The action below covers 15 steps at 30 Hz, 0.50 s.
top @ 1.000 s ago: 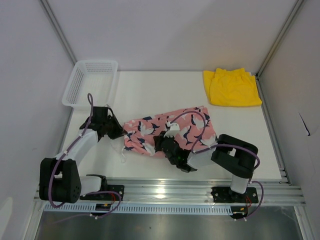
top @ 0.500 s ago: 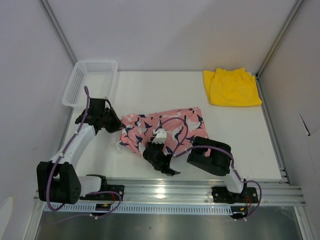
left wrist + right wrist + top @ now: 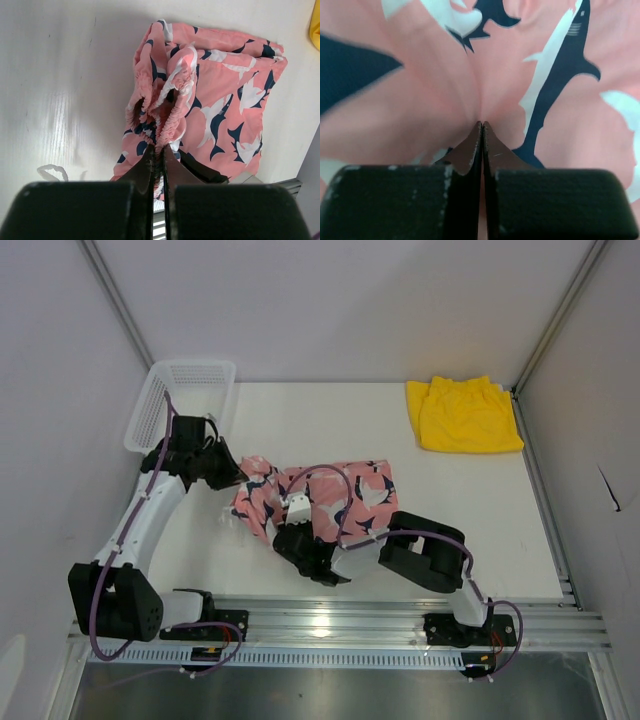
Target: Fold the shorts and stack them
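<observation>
The pink shorts (image 3: 340, 495) with navy-and-white fish print lie bunched at the table's middle left. My left gripper (image 3: 232, 472) is shut on their gathered waistband (image 3: 165, 120), lifting that end; in the left wrist view the left gripper (image 3: 159, 150) has elastic pinched between the jaws. My right gripper (image 3: 290, 530) is shut on the near edge of the same shorts; the right wrist view shows the right gripper (image 3: 481, 125) with pink shorts (image 3: 440, 75) fabric filling the frame. The yellow shorts (image 3: 462, 415) lie folded at the far right corner.
A white mesh basket (image 3: 180, 405) stands at the far left corner, just behind my left gripper. Metal frame posts run along both sides. The right arm (image 3: 430, 550) lies low across the table's near middle.
Both grippers have carried the pink shorts leftward. The left gripper rose toward the basket, and the cloth bunched up narrower.
</observation>
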Tool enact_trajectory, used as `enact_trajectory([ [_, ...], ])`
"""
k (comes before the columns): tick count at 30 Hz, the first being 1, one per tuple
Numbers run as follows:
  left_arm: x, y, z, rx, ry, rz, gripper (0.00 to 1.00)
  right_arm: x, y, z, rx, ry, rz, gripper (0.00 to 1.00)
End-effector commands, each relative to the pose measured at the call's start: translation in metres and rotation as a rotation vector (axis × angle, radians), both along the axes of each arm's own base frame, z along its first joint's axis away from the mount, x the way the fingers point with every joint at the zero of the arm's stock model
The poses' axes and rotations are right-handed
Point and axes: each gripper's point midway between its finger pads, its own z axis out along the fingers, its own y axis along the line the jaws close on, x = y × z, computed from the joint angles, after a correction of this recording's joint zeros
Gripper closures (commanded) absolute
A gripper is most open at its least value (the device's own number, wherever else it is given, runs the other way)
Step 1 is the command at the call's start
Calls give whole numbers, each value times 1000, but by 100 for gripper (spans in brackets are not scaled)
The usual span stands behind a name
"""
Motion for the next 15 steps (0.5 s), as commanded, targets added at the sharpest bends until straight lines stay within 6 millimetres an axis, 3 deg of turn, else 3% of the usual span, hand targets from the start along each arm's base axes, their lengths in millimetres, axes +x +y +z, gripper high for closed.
enact_trajectory([
  [1, 7, 3, 15, 32, -39, -22, 100, 9, -3, 43, 37, 38, -21, 100],
  [8, 10, 8, 10, 73, -15, -29, 100, 6, -15, 74, 130, 115, 45, 100],
  [15, 11, 8, 10, 77, -10, -31, 100, -6, -23, 63, 110, 200, 149, 100],
])
